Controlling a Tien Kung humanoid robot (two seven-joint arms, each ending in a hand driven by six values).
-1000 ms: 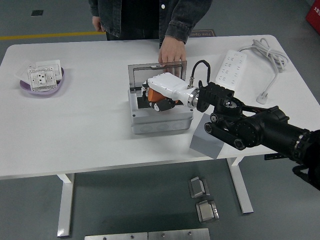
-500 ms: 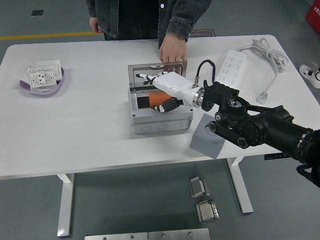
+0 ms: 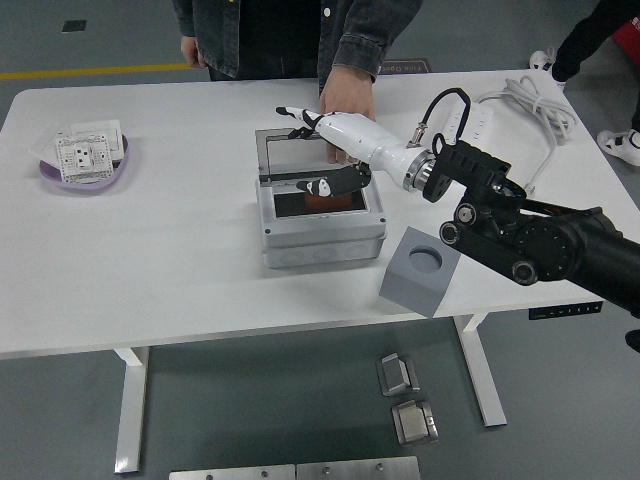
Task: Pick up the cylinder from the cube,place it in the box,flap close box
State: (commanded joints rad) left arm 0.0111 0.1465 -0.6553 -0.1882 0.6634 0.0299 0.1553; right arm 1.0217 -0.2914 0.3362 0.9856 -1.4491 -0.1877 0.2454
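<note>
Orange cylinder point(image 3: 322, 199) lying inside box point(image 3: 322, 240); right hand point(image 3: 335, 135) above with fingers point(image 3: 292, 112) spread, empty, near upright lid point(image 3: 300, 155) for closing.

My white rectangular table point(image 3: 150, 260) carries a grey plastic box point(image 3: 322, 238) at centre frame, a grey cube with a round hole point(image 3: 419, 271) lower right, a white power strip with cable point(image 3: 468, 118) upper right, and a purple dish of white sockets point(image 3: 85, 158) upper left.

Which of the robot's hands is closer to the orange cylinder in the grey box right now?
The right hand: it hangs open above the orange cylinder inside the grey box. The left hand is not in view.
</note>
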